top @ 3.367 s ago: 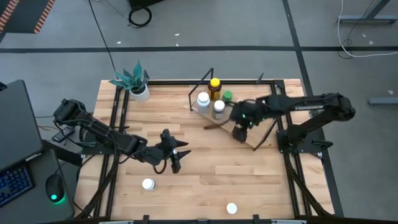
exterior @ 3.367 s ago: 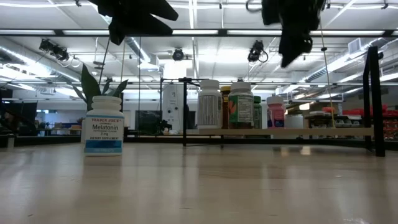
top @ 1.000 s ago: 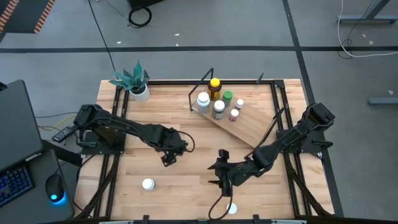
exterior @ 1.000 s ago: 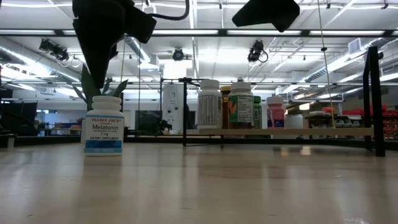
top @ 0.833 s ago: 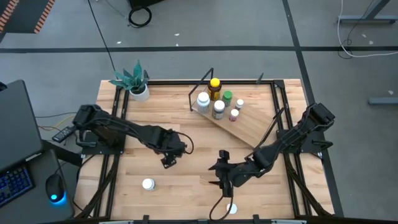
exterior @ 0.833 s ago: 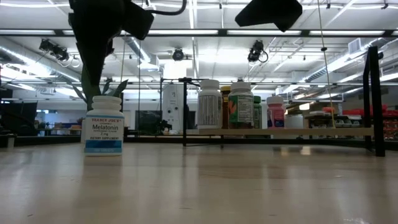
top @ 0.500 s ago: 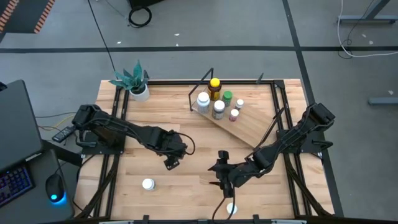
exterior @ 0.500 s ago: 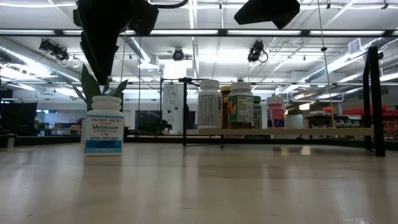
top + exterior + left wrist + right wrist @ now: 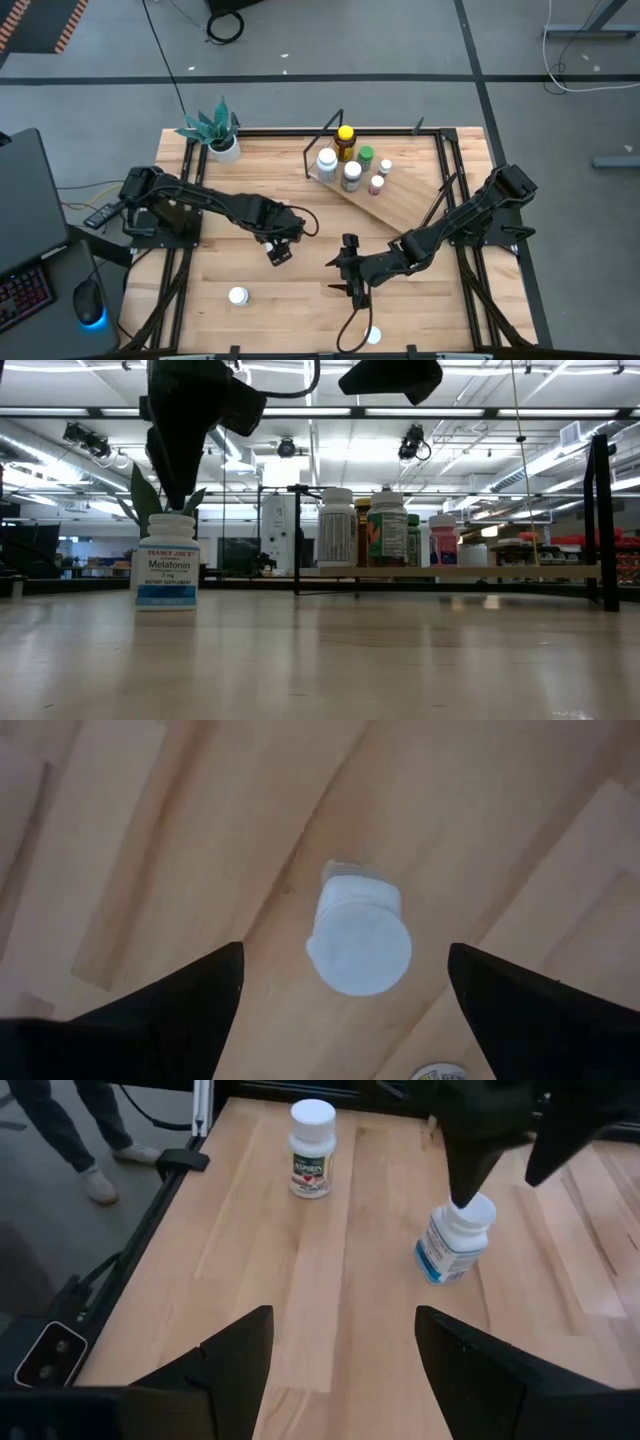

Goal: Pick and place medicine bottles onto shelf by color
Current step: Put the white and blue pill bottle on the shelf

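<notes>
The left gripper [image 9: 279,252] hangs wide open and empty, right above the small white-capped melatonin bottle [image 9: 358,938] standing on the wooden table [image 9: 300,300]. It should drop straight down, then squeeze gently.

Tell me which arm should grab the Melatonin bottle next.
Left. The left gripper hangs directly above the Melatonin bottle, jaws open with the cap between them. The right gripper is off to its side.

Pale planked wooden tabletop [image 9: 320,300]: smooth, satin sheen. Tilted light-wood shelf board [image 9: 400,205]: matt, in a thin black metal wire frame [image 9: 322,130]. White plastic melatonin bottle [image 9: 166,562]: smooth, with a printed paper label. Dark gripper fingers [image 9: 185,1005]: matt.
</notes>
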